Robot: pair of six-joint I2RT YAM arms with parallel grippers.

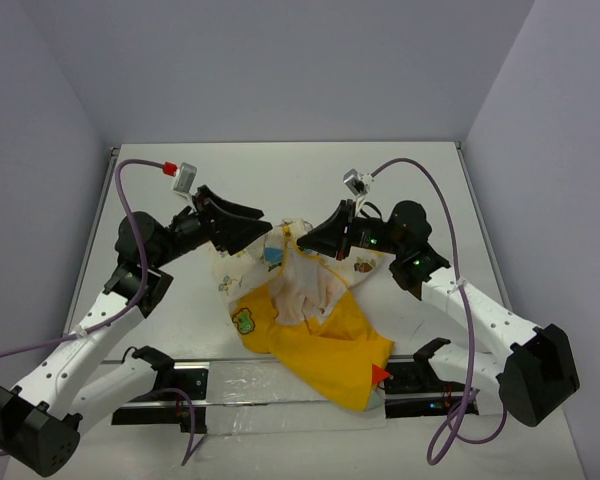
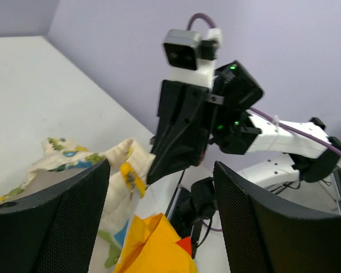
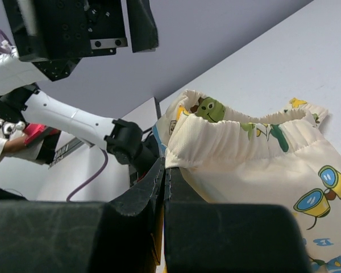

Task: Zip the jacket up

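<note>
— Counter?
— The jacket is found crumpled at its middle, between the arms, with the yellow side nearest the bases.
— Jaws?
— The left jaws are held wide, with nothing between them. The right jaws are pinched onto the jacket's lifted cream edge.

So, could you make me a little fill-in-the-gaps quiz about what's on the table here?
1. The outside of the small cloth jacket is bright ____.
2. On the left arm, the jaws stand ____, with nothing between them.
3. On the right arm, the jaws are shut on the jacket's ____ cartoon-printed edge.
Missing words: yellow; open; cream.
</note>
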